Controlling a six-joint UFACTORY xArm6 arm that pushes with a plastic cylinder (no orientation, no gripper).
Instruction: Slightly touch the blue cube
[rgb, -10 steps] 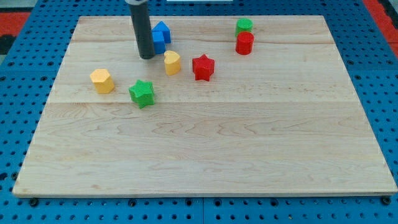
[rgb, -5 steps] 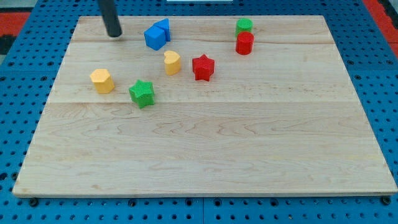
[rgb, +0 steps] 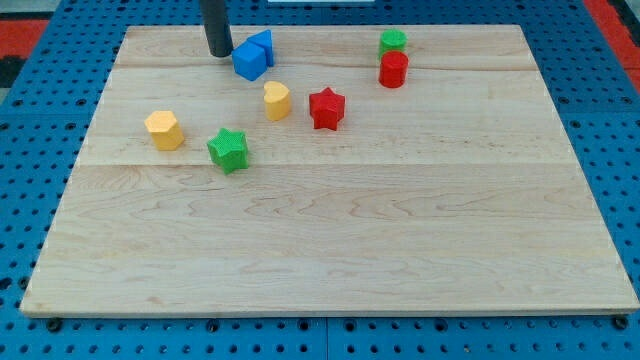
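The blue cube (rgb: 249, 61) sits near the view's top, left of centre, on the wooden board (rgb: 330, 250). A second blue block (rgb: 263, 45) with a sloped top touches it from behind on the right. My tip (rgb: 219, 53) stands just left of the blue cube, a small gap from its left face; I cannot tell whether it touches. The dark rod rises out of the view's top.
A yellow rounded block (rgb: 277, 100) and a red star (rgb: 326, 108) lie below the cube. A yellow hexagon (rgb: 164, 130) and a green star (rgb: 228, 150) lie at the left. A green cylinder (rgb: 392, 42) and a red cylinder (rgb: 393, 69) stand at the top right.
My tip went from below-left of the blue blocks to the far top left, then came back right to the cube's left side. The blue cube shifted a little between the earliest frame and now.
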